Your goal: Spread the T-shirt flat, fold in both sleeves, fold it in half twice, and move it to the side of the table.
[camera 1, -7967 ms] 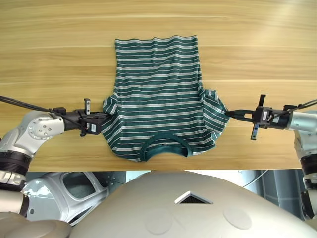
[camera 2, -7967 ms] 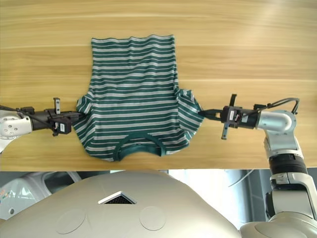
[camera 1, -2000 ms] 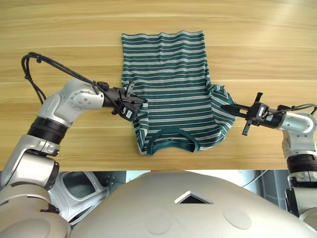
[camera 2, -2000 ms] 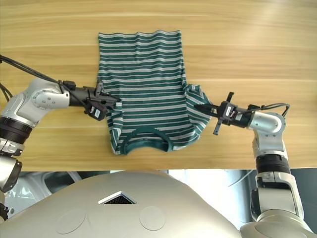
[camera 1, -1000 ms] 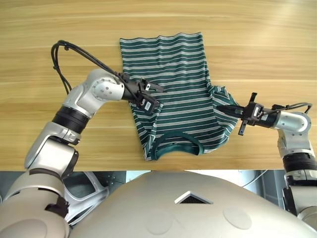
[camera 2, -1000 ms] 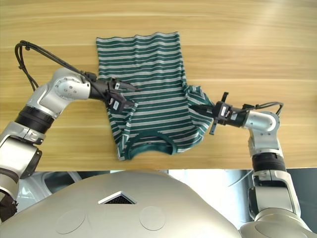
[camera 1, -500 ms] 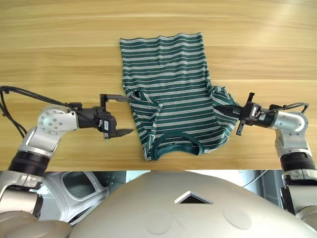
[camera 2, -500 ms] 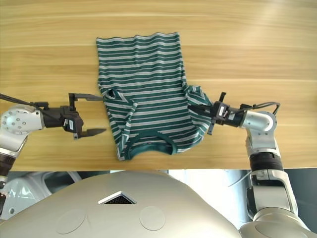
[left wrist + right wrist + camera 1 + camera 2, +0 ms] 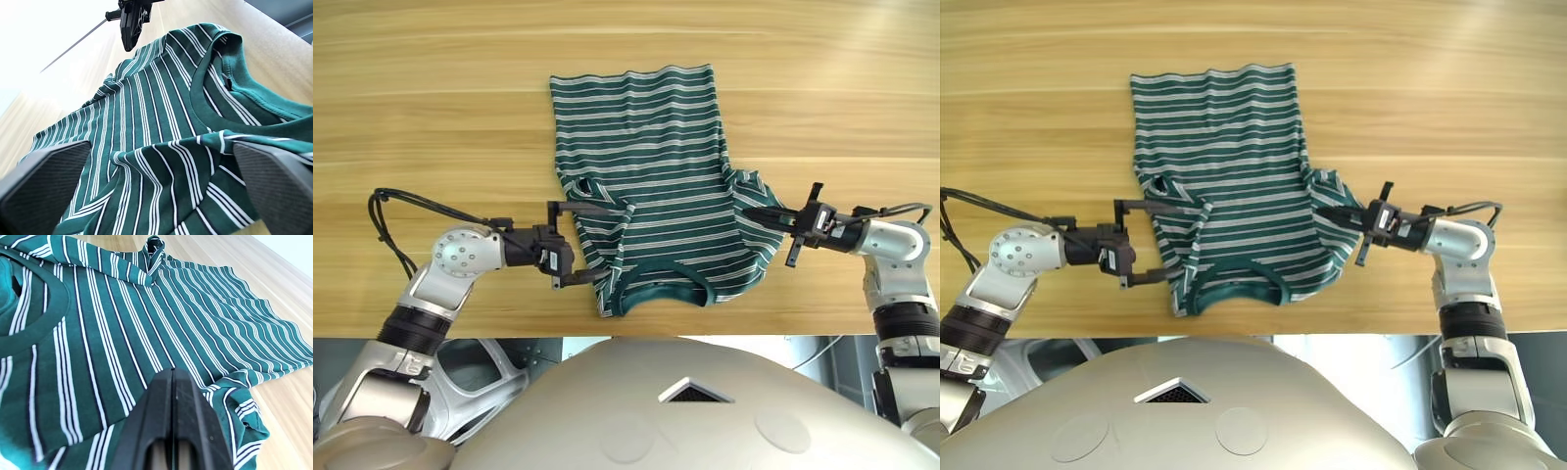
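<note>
The table (image 9: 431, 78) is pale wood, its grain running from 9 to 3 o'clock. The T-shirt (image 9: 656, 147), green with white stripes, lies at its middle. Its long axis runs 12 to 6 o'clock, with the hem (image 9: 631, 76) at 12 and the collar (image 9: 656, 279) at 6, close to the table's near edge. Its left sleeve (image 9: 597, 201) lies folded in over the body; its right sleeve (image 9: 749, 191) is bunched at 3 o'clock. My left gripper (image 9: 585, 243) has its fingers wide apart, straddling the shirt's 9 o'clock edge by the collar. My right gripper (image 9: 751, 211) has its fingers pressed together, tip at the bunched sleeve; I cannot tell whether cloth is pinched.
</note>
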